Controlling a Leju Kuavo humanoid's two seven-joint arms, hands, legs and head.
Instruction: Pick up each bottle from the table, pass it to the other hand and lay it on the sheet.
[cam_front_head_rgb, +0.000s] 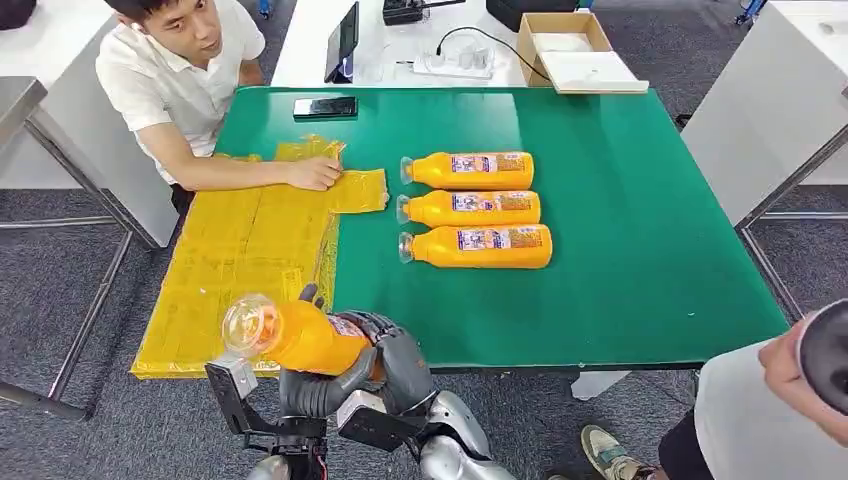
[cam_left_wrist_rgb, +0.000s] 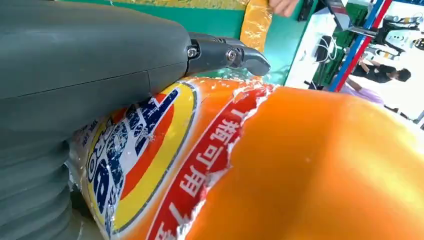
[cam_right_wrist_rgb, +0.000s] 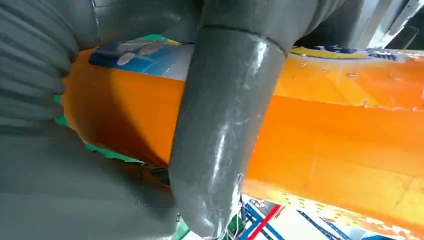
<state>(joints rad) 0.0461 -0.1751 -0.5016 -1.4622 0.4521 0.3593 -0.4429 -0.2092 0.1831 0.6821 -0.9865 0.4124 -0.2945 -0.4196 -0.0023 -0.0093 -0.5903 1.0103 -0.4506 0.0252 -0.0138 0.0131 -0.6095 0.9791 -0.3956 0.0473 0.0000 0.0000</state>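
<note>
Hovering over the near edge of the green table (cam_front_head_rgb: 620, 250), an orange bottle (cam_front_head_rgb: 300, 335) lies roughly level in the robot's right hand, its clear cap end pointing left over the near part of the yellow sheet (cam_front_head_rgb: 240, 250). The right hand (cam_front_head_rgb: 395, 365) wraps the label end of the bottle, and its wrist view shows a thick grey thumb (cam_right_wrist_rgb: 225, 125) pressed across the orange body, so it is plainly grasping the bottle. The left hand (cam_front_head_rgb: 320, 392) is open beside the bottle; its wrist view has the grey cover lying against the bottle's label with a dark fingertip (cam_left_wrist_rgb: 240, 57) reaching over the top, but this hand is not holding the bottle.

Farther out on the table three more orange bottles lie side by side in a neat row, caps all to the left: the far bottle (cam_front_head_rgb: 470, 170), the middle bottle (cam_front_head_rgb: 470, 208) and the near bottle (cam_front_head_rgb: 480, 246), each close beside its neighbour. They sit just right of the sheet, which covers the left part of the table and hangs past its left edge.

At the far left a seated person (cam_front_head_rgb: 180, 70) rests a hand (cam_front_head_rgb: 315, 172) on the sheet's far part. A dark phone (cam_front_head_rgb: 325, 106) lies near the far edge of the table. Another person (cam_front_head_rgb: 770, 410) stands at the near right corner
</note>
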